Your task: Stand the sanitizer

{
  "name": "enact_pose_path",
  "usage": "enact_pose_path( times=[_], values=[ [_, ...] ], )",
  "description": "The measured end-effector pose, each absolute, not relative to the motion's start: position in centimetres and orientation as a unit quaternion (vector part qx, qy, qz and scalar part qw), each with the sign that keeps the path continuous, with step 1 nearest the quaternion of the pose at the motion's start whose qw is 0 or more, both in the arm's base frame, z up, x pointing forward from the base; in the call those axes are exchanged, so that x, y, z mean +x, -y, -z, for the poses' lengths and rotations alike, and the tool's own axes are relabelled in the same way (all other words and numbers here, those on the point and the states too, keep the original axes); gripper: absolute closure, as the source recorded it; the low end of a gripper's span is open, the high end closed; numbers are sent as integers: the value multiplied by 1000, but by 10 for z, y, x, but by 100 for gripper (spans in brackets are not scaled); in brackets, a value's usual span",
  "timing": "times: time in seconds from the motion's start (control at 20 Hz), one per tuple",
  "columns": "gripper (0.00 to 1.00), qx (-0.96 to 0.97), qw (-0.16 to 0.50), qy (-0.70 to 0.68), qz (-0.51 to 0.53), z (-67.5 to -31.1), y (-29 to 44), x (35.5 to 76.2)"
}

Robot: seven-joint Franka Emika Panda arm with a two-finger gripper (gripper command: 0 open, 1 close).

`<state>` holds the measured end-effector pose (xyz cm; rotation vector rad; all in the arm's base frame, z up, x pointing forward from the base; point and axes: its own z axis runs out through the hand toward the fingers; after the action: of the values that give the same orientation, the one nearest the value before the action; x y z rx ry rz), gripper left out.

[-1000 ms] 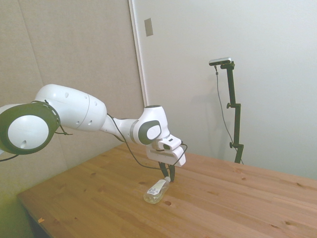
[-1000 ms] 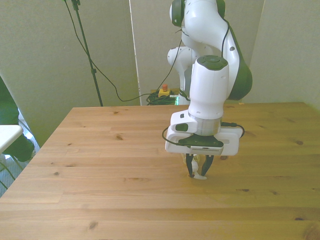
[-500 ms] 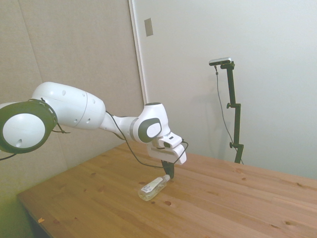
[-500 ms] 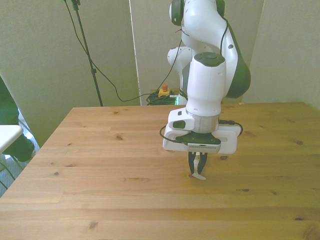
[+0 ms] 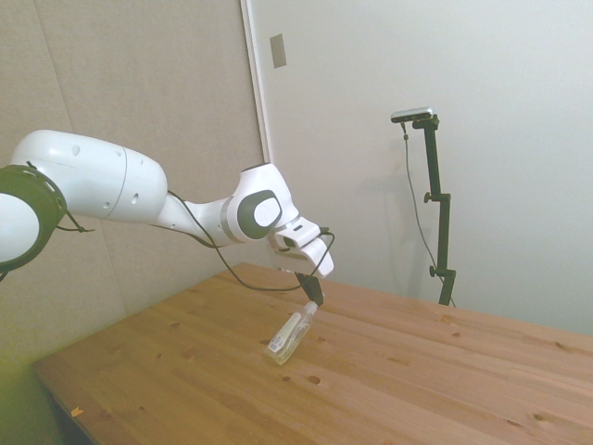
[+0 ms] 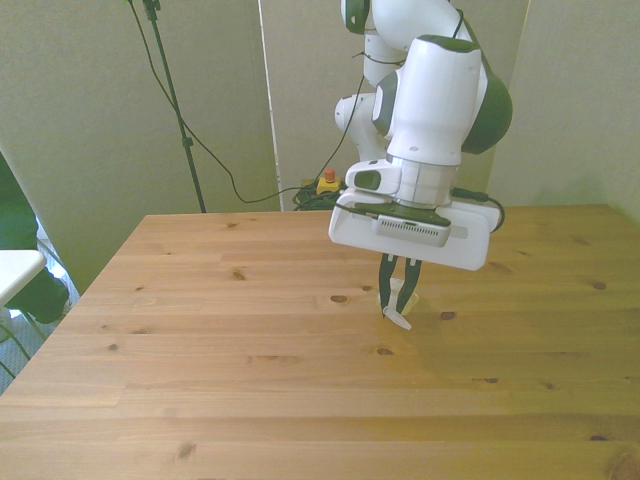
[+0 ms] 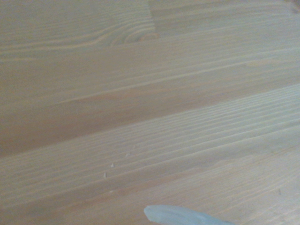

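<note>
Even, soft indoor light in side and front views; no hard glare. Side view a bit washed out, pale wall (image 5: 445, 83) bright, yellow-green tint in lower left corner near table (image 5: 417, 371) edge. Faint soft shadow under sanitizer (image 5: 289, 336) on wood. Front view sharper, warm tone; daylight-ish brightness from the front view's left, white arm (image 6: 440, 100) well lit w/ mild highlights, underside of gripper (image 6: 398, 300) darker. Slight bowing of lines toward front view's edges. Wrist view dim, low contrast, greyish cast; wood grain soft, out of focus throughout; pale blurred sliver (image 7: 183, 216) at frame edge, unidentifiable.
</note>
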<state>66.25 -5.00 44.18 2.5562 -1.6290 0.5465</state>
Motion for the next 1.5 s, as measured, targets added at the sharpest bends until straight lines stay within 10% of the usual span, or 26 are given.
enact_pose_path(
  times=[1.5],
  values=[
    [100, 508, 142, 680, -508, -441, 17, 637]
  ],
)
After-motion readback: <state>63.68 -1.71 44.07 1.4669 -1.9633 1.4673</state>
